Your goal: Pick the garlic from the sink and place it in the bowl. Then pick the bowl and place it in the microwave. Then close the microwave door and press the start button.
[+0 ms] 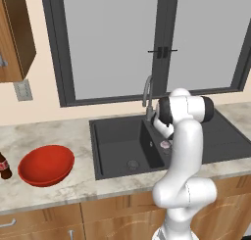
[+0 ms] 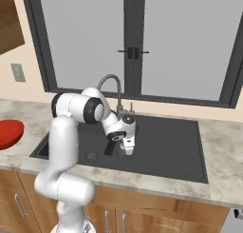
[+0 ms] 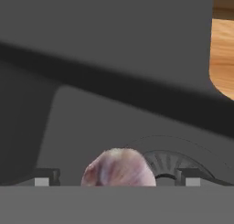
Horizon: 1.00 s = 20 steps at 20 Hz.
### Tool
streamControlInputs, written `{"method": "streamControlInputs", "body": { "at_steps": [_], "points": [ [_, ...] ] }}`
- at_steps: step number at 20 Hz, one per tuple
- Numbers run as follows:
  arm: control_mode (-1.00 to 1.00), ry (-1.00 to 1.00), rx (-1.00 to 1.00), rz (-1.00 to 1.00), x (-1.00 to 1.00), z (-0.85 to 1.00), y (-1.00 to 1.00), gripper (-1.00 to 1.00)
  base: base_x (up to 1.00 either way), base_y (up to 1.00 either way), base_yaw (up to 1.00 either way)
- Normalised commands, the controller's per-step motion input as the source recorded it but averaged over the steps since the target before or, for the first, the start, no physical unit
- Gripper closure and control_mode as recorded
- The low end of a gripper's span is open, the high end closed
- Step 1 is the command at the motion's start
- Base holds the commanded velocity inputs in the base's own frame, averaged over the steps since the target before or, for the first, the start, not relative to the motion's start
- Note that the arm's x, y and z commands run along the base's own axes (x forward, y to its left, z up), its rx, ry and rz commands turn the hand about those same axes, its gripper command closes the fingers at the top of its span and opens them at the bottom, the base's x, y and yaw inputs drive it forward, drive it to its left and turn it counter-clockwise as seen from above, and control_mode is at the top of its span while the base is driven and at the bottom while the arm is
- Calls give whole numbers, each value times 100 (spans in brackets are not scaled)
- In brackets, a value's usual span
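The garlic (image 3: 119,167) lies on the floor of the sink (image 1: 117,136), and in the hand view you see it as a pinkish-white bulb midway between the two fingers (image 3: 45,177), with a round drain (image 3: 165,162) just beside it. The fingers stand wide apart, one on each side of the bulb, and neither touches it. In the left base view you find the same garlic (image 1: 165,145) as a small pale spot against the basin divider, partly screened by the arm; the right base view hides it behind the gripper (image 2: 124,149), which points down into the basin.

The right base view gives you what the hand view cannot: the whole dark double basin (image 2: 156,146), the curved faucet (image 2: 111,84) at its rear edge, and the arm folded over the near edge of the desk (image 2: 223,151). The left base view adds the second drain (image 1: 132,163) in the left basin.

The bowl (image 1: 46,164) rests upright on the desk toward its left end, well apart from the sink; in the right base view you see just its right part (image 2: 10,133), cut off by the picture's left edge. A dark bottle (image 1: 4,166) stands just left of the bowl in the left base view.
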Motion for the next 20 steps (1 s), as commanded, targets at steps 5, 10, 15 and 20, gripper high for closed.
{"method": "streamControlInputs", "body": {
  "at_steps": [5,10,15,20],
  "points": [
    [-100,20,12,0,17,-3,1,-100,0,0,0],
    [-100,22,7,0,39,-17,0,-100,0,0,0],
    [-100,15,5,0,28,-27,0,-100,0,0,0],
    [-100,7,4,0,-3,-23,3,100,0,0,0]
  ]
}}
